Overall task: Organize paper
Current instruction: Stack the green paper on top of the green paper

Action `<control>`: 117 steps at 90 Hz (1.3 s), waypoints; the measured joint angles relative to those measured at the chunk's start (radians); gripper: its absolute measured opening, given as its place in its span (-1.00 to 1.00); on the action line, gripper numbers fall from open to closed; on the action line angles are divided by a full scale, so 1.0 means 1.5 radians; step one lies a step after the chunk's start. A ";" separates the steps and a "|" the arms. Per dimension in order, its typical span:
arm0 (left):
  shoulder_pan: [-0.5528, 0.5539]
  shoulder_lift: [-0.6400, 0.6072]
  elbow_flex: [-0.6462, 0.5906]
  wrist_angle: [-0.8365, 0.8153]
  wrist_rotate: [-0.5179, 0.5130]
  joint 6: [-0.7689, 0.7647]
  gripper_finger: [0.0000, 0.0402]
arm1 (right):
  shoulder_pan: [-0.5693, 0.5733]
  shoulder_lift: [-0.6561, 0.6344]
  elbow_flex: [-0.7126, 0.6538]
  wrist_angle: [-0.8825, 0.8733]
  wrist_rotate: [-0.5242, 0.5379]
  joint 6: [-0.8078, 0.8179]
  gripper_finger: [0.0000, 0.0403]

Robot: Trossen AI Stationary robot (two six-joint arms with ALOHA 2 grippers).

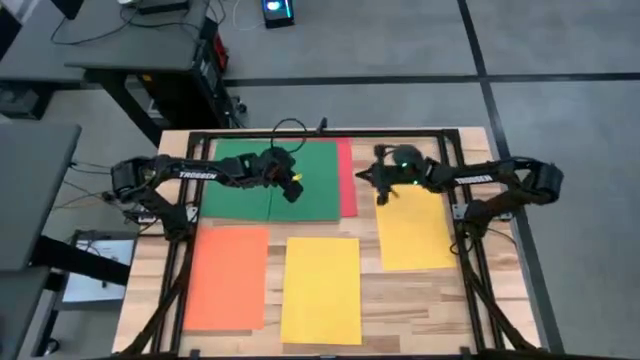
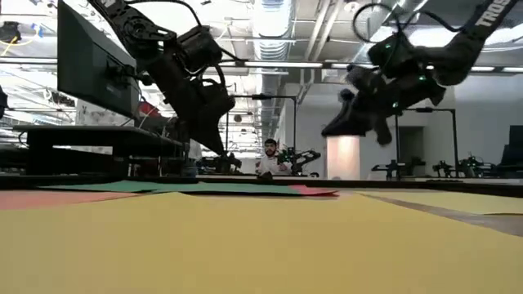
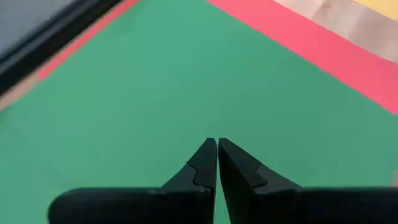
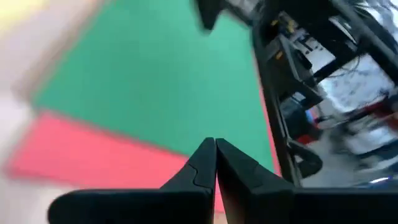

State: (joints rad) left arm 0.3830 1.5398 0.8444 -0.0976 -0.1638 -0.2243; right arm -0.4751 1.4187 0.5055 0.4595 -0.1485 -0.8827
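Left gripper point(image 1: 293, 186) hangs over the green sheet point(image 1: 250, 195), fingers point(image 3: 205, 163) pinched together with nothing between them, tips just above the paper in the left wrist view. Right gripper point(image 1: 380, 190) is over by the far corner of a yellow sheet point(image 1: 415, 235), its fingers point(image 4: 202, 163) likewise pressed tip to tip and empty; from table height it hangs clear in the air, well above the surface.

Working outward: the green sheet lies at the far middle of the wooden table point(image 1: 470, 300), and a pink-red sheet point(image 1: 347, 185) lies under it, peeking out as a strip along the side nearest the right arm. Nearer the front, an orange sheet point(image 1: 227, 277) sits on the left side, and a second yellow sheet point(image 1: 321, 290) lies flat in the middle, just beside it. All of the paper is flat on the table.

Across the room, a person point(image 2: 269, 157) sits behind the table.
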 joint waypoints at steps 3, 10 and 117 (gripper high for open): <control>0.005 0.000 0.000 0.001 0.016 -0.002 -1.00 | 0.008 0.016 0.010 0.000 0.006 -0.027 -0.97; 0.014 0.000 -0.005 0.010 0.054 -0.006 -1.00 | 0.018 0.060 0.038 -0.003 0.008 -0.063 -0.90; 0.056 0.139 -0.034 0.067 0.203 -0.086 -1.00 | 0.019 0.267 0.214 -0.204 0.089 -0.302 -0.21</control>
State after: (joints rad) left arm 0.4667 1.7485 0.7937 0.0028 0.1412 -0.3531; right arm -0.4470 1.8188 0.8258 0.1539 -0.0147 -1.3359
